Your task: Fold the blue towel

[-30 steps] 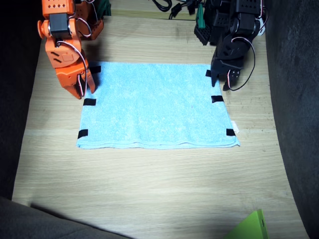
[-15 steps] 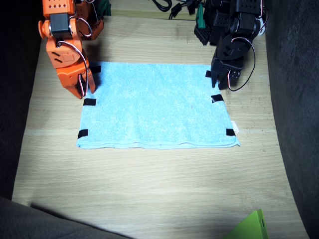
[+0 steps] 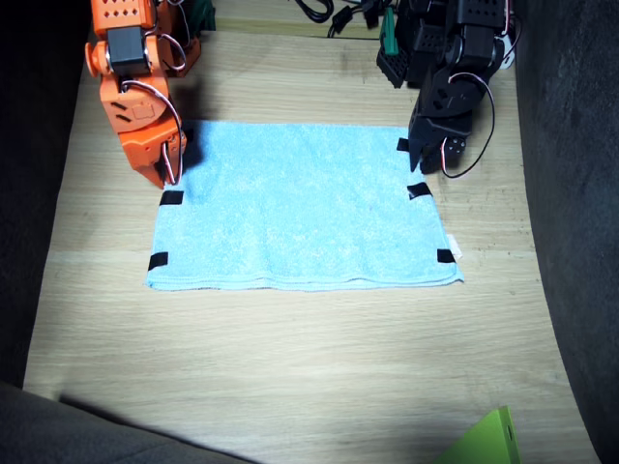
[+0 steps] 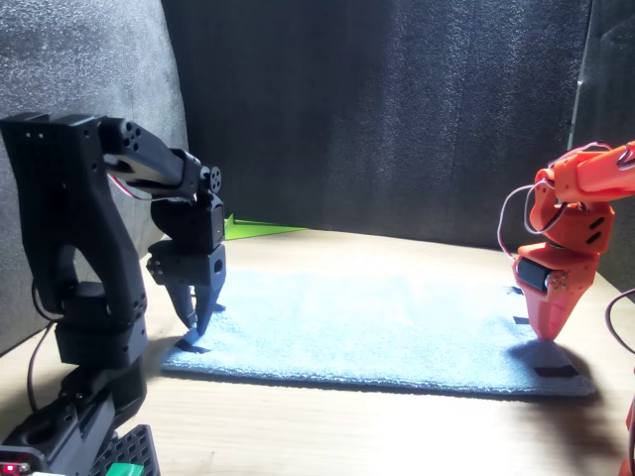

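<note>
The blue towel (image 3: 300,208) lies flat and spread out on the wooden table (image 3: 290,367), with black tape marks along its two short edges and a white tag at one near corner. My right gripper (image 3: 166,174), orange, points down at the towel's edge by its far corner and covers the tape mark there; its jaws overlap, so their gap does not show. My left gripper (image 3: 426,166), black, hangs over the opposite edge between two tape marks. In the front view the left gripper (image 4: 196,315) shows a narrow gap, tips at the towel (image 4: 377,332). The right gripper (image 4: 549,332) tapers to a point.
A green object (image 3: 488,440) sticks in at the table's near corner. Cables and a green board (image 3: 389,34) lie behind the left arm's base. Dark foam walls (image 3: 571,193) close both sides of the table.
My right gripper has shifted a little inward, towards the left arm. The towel has slid slightly towards the right arm. The left gripper has barely moved.
</note>
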Controlling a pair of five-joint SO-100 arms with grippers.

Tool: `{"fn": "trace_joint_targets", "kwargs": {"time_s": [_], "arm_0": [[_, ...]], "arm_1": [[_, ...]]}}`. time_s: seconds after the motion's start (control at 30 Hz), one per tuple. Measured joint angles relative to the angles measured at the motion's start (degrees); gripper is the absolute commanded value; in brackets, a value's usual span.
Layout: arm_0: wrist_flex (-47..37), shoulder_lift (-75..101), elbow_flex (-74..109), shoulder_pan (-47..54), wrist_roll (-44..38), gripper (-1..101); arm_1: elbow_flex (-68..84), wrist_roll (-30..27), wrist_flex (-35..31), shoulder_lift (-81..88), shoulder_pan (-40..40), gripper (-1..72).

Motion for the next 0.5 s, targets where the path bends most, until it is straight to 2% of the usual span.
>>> {"fn": "trace_joint_targets", "kwargs": {"time_s": [0.4, 0.5], "arm_0": [[0.0, 0.35, 0.0, 0.26, -0.35, 0], [0.53, 0.35, -0.44, 0.26, -0.26, 0]], "arm_1": [[2.02, 0.18, -0.53, 2.81, 1.58, 0.0], [1.76, 0.97, 1.05, 3.87, 2.81, 0.0]]}}
